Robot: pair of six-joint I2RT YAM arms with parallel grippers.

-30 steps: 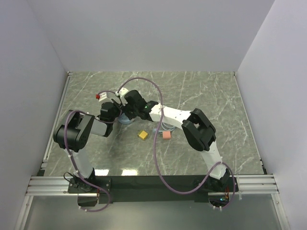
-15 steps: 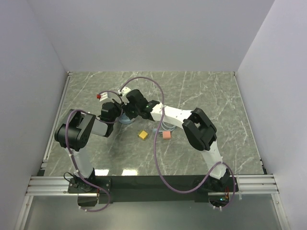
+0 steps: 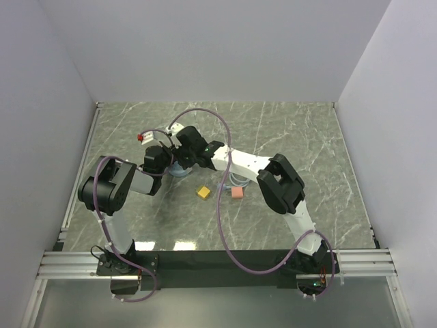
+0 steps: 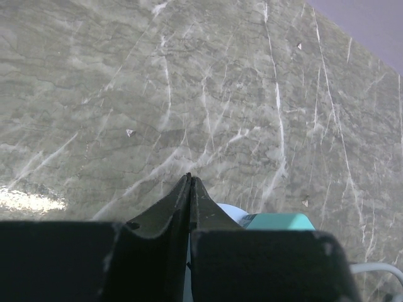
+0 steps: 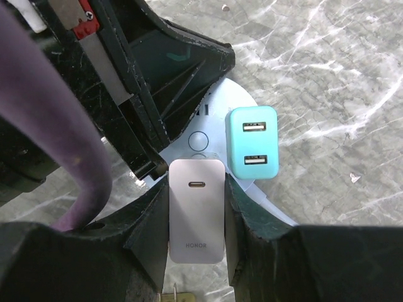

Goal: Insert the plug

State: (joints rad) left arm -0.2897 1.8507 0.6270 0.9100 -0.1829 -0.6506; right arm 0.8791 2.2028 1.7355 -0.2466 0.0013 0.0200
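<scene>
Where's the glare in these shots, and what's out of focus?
Top external view: two bright reflections on the grey-green marble tabletop near the arm bases. Left wrist view: a glare patch at lower left; the dark left gripper looks soft. Right wrist view: the purple cable blurs in the foreground; the grey rectangular charger is sharp.

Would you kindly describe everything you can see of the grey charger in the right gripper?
The grey charger is a pale, rounded rectangular block that looks like smooth plastic. The face towards the wrist camera has one small oval port and the lettering HONOR. The right gripper clamps it by its long sides between black fingers. It sits in front of the white socket, close beside the teal charger without clearly touching it. Its prongs are hidden, so I cannot tell whether it is seated.
</scene>
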